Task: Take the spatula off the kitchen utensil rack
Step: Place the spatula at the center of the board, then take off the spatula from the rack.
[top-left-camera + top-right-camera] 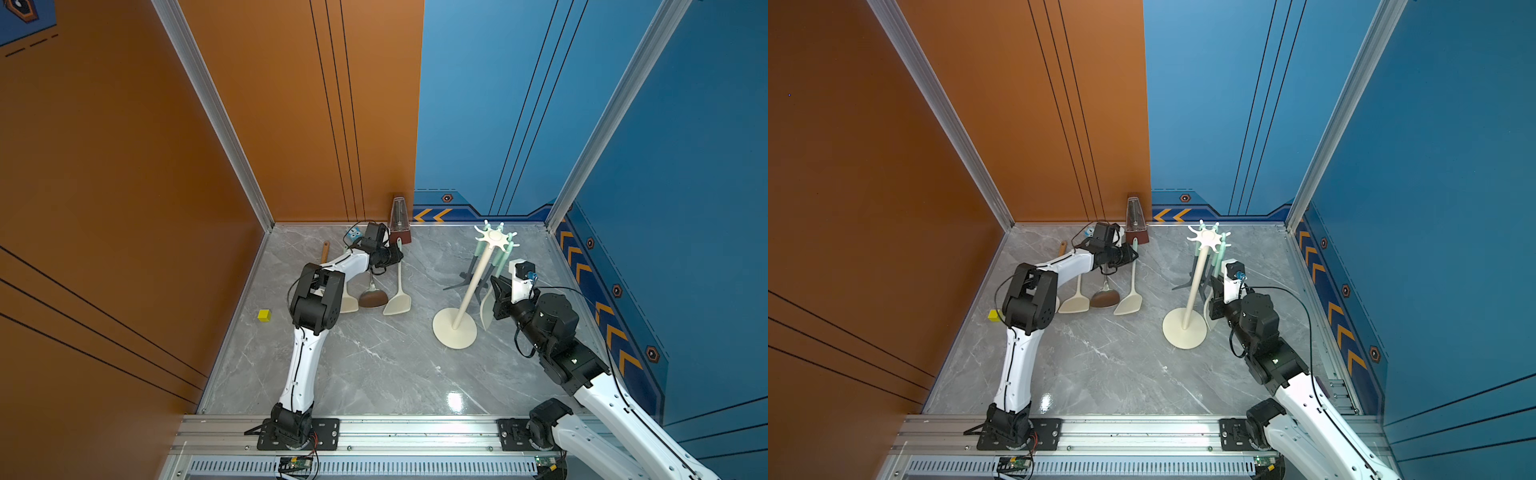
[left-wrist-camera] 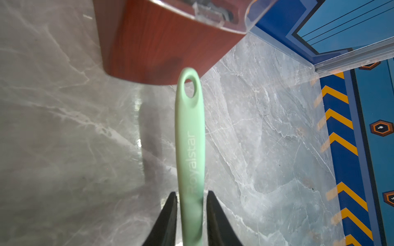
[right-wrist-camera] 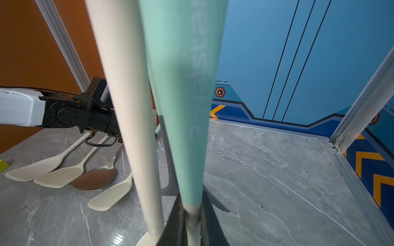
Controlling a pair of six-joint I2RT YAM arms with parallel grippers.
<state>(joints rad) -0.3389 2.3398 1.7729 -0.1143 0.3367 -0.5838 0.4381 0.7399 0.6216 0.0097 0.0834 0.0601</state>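
Your right gripper point(image 3: 191, 204) has its jaws pinched on the cream shaft of the hanging spatula point(image 3: 183, 106), right where the mint-green grip ends. That spatula hangs just beside the cream pole of the kitchen utensil rack point(image 1: 467, 291), its grip running up toward the white star crown point(image 1: 494, 237) and its cream blade point(image 1: 486, 309) low, next to the round base. In the right wrist view you cannot tell whether the grip end is on a prong. Dark grey utensils point(image 1: 465, 278) hang on the rack's far side.

Your left gripper point(image 2: 191, 192) sits low over the second spatula point(image 2: 189, 138), which lies flat on the marble table point(image 1: 374, 365). Its jaws are slightly parted, one finger on each side of the mint grip with a thin sliver of gap showing. The grip's hanging hole points at the brown metronome point(image 2: 160, 42), close by at the back wall.

Beside that spatula's blade you have a metal spoon point(image 1: 373, 298) and another cream spatula point(image 1: 349, 303), laid side by side. A yellow block point(image 1: 264, 315) sits apart, near the orange wall.
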